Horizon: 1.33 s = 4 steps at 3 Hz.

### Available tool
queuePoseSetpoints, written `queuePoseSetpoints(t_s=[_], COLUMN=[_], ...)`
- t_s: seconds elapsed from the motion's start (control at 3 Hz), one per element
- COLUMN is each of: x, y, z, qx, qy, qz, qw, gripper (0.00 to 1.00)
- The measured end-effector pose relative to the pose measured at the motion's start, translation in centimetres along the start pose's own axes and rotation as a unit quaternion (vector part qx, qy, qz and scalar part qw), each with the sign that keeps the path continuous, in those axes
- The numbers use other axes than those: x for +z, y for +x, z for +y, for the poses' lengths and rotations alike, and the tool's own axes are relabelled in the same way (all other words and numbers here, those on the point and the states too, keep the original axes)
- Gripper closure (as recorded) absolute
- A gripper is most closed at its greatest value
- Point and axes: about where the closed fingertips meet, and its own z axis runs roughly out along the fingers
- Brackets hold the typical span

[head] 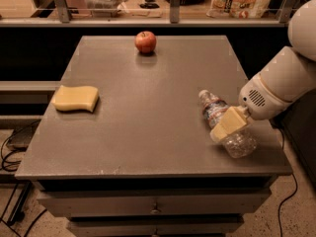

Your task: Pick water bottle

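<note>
The water bottle is clear ribbed plastic with a white cap and a red, white and dark label. It lies on its side near the right front of the grey table, cap pointing to the back left and base toward the front edge. My gripper, cream coloured on a white arm reaching in from the right, sits right over the bottle's middle and hides that part of it.
A red apple stands at the table's back middle. A yellow sponge lies at the left. Shelves with packages run behind the table. Cables lie on the floor at the left.
</note>
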Motion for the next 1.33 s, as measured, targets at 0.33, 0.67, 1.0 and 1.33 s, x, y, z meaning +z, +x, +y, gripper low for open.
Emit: queuePoseSetpoints(t_s=[0.33, 0.67, 1.0, 1.33], x=[-0.2, -0.4, -2.2, -7.2], y=[-0.4, -0.7, -1.4, -2.9], z=[0.9, 1.3, 0.7, -2.1], qx=[-0.011, -0.019, -0.033, -0.060], qy=[0.006, 0.012, 0.010, 0.005], qz=[0.002, 0.004, -0.020, -0.078], qw=[0.9999, 0.9997, 0.9992, 0.9951], gripper=[0.65, 0.88, 1.00, 1.00])
